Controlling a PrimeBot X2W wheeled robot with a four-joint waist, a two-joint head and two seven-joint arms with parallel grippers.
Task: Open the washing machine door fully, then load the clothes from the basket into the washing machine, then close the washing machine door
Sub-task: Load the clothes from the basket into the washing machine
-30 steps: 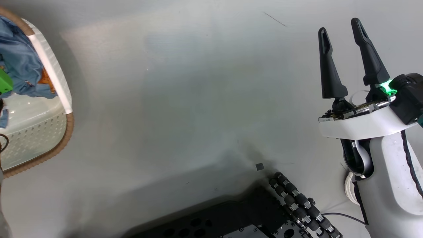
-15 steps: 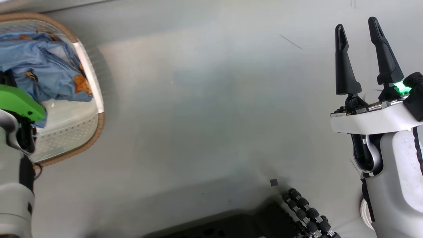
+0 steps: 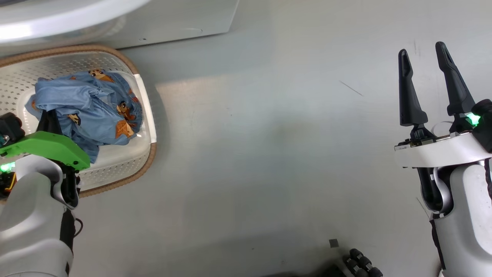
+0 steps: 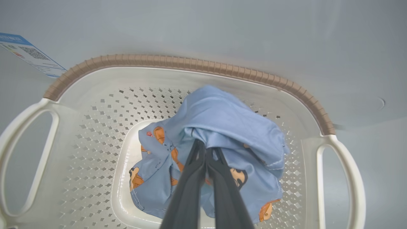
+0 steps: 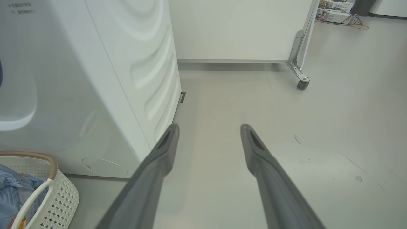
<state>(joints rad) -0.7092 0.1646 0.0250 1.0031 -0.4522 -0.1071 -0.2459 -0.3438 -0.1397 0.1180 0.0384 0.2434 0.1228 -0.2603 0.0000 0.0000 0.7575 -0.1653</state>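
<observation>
The cream basket (image 3: 144,98) with a brown rim stands on the floor in front of the white washing machine (image 3: 173,19). The light blue printed clothes (image 3: 88,102) lie bunched inside it. In the left wrist view my left gripper (image 4: 203,145) is shut on the clothes (image 4: 229,121), whose fabric is drawn up to the fingertips inside the basket (image 4: 190,62). My right gripper (image 3: 423,57) stands open over bare floor far to the right, nothing between its fingers; it also shows as my right gripper (image 5: 210,127) in its wrist view. The washing machine door is partly in view.
The washing machine (image 5: 95,79) side panel rises left of my right gripper, with the basket (image 5: 60,190) at its foot. A white panel on a caster (image 5: 302,84) stands further back. A blue label (image 4: 28,54) is stuck on the machine front. Grey floor (image 3: 269,154) spreads between the arms.
The head camera has swung, bringing more of the basket and the machine's base into the picture. My left arm now shows over the basket. The right gripper stays open.
</observation>
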